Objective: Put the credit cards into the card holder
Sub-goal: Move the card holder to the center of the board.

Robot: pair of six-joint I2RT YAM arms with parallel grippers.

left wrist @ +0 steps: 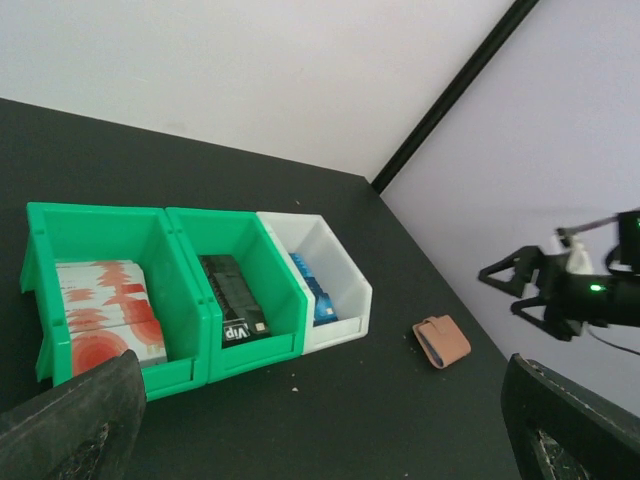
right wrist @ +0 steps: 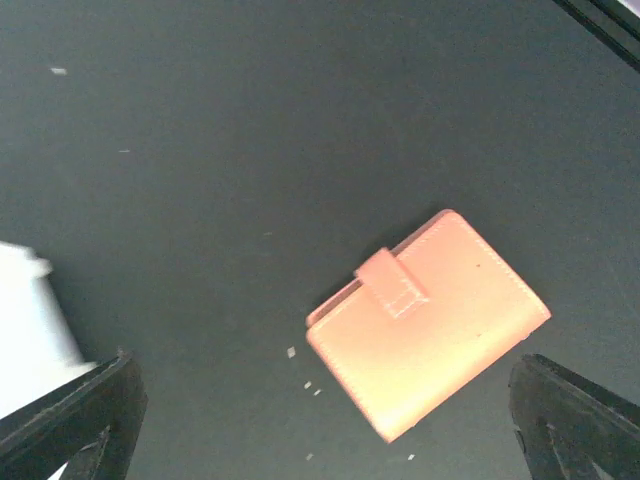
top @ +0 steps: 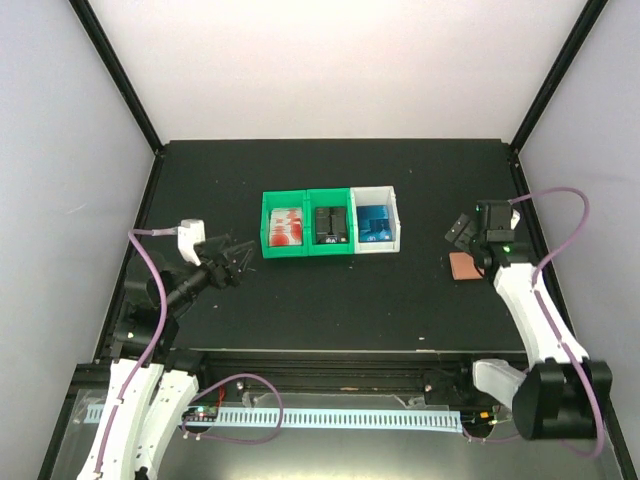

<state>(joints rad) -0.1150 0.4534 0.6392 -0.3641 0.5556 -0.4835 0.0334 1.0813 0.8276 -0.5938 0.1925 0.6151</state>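
Own fingers (right wrist: 75, 420) of the right claw (top: 462, 232) sit wide apart at both lower corners of its wrist view, released, nothing held. We see the card holder (right wrist: 430, 325) right under them, flat on the black surface (top: 350, 300), folded shut, snap tab across one edge. Left claw (top: 228, 258) is spread and empty too, aimed at the left green bin (top: 266, 228) where the red-and-white credit cards (left wrist: 100, 315) are stacked.

We judge the step is taking hold of the holder. Come straight down and pinch two opposite edges clear of the tab, since it must be unsnapped before any card goes in. Flat leather may slide, so close slowly.

Middle green bin (left wrist: 280, 290) holds black cards (left wrist: 235, 300), white bin (left wrist: 345, 270) blue cards (left wrist: 312, 290). Surface is matte with a few pale specks (right wrist: 305, 385). Around it are white walls (top: 330, 70) and black corner posts (top: 115, 70).
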